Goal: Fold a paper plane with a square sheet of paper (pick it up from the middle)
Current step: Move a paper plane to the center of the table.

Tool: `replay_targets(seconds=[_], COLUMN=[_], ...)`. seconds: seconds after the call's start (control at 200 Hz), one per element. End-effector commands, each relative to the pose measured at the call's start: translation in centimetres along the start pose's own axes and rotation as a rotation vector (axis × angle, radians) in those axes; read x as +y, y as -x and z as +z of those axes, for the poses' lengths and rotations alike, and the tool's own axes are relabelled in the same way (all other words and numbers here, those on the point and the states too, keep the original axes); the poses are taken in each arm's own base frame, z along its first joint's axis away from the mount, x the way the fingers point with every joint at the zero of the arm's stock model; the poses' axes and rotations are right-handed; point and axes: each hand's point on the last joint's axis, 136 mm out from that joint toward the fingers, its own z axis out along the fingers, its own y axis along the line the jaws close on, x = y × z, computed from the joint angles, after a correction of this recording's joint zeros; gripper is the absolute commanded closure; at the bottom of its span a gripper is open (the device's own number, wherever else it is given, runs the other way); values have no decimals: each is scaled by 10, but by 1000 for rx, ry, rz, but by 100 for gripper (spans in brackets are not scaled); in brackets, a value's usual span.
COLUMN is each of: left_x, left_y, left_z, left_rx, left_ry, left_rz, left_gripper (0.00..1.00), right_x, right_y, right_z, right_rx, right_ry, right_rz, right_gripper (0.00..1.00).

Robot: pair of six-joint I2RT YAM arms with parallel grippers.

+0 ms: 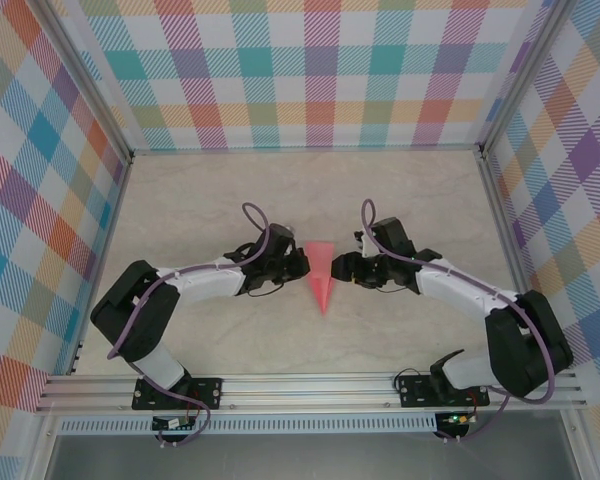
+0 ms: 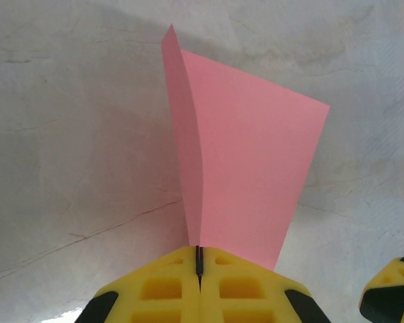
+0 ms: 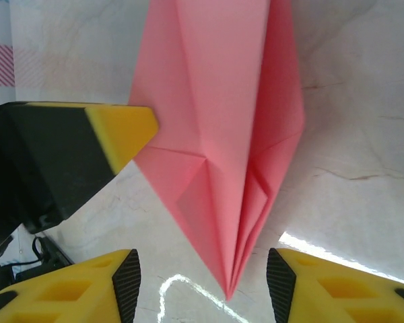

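**A:** Well, where is the paper plane (image 1: pixel 322 275)?

**B:** In the middle of the table (image 1: pixel 210 200), between the two arms. Its point faces the near rail (image 1: pixel 310 384) and its wide end faces the back wall (image 1: pixel 320 70).

**A:** Is there room around it?

**B:** Plenty further out. There is broad marbled surface on the far side and on both flanks, and the side walls are well apart from it. Close in it is tight, with the left jaws at its left edge and the right jaws just beside its right.

**A:** How do the jaws stand?

**B:** The left jaws are pressed together on the plane. In the left wrist view the pink sheet (image 2: pixel 249 175) rises straight out of the seam between the yellow fingertips (image 2: pixel 161 289). The right jaws stand partway apart, one fingertip (image 3: pixel 114 286) on each side of the nose, and table shows between each fingertip and the paper (image 3: pixel 215 134).

**A:** What about the edges?

**B:** The creases are crisp. One folded edge stands up along the left of the sheet in the left wrist view, and layered folds run down to a sharp point in the right wrist view.

**A:** Is anything hard to make out?

**B:** The right wrist view cuts off the wide end at the top. From above I cannot tell whether the plane lies flat or is lifted.
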Motion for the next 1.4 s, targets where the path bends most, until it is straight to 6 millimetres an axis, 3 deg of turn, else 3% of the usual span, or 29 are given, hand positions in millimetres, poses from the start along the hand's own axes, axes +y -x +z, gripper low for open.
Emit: replay_targets(seconds=[0.0, 0.27, 0.545, 1.045, 1.395], left_x=[-1, 20, 26, 27, 28], left_y=[1, -10, -12, -12, -13], left_z=[5, 9, 9, 11, 12], left_rx=[-9, 14, 18, 17, 21], left_ry=[-73, -37, -23, -15, -16], left_rz=[-28, -38, -39, -43, -46], left_gripper=[100, 100, 100, 100, 100], right_x=[19, 9, -6, -4, -5], right_y=[6, 1, -8, -32, -45], right_z=[9, 40, 57, 60, 65], right_rx=[28, 112, 162, 228, 249], right_ry=[46, -44, -133, -148, -172], right_rz=[-58, -74, -80, -63, -33], right_gripper=[46, 47, 46, 45, 52])
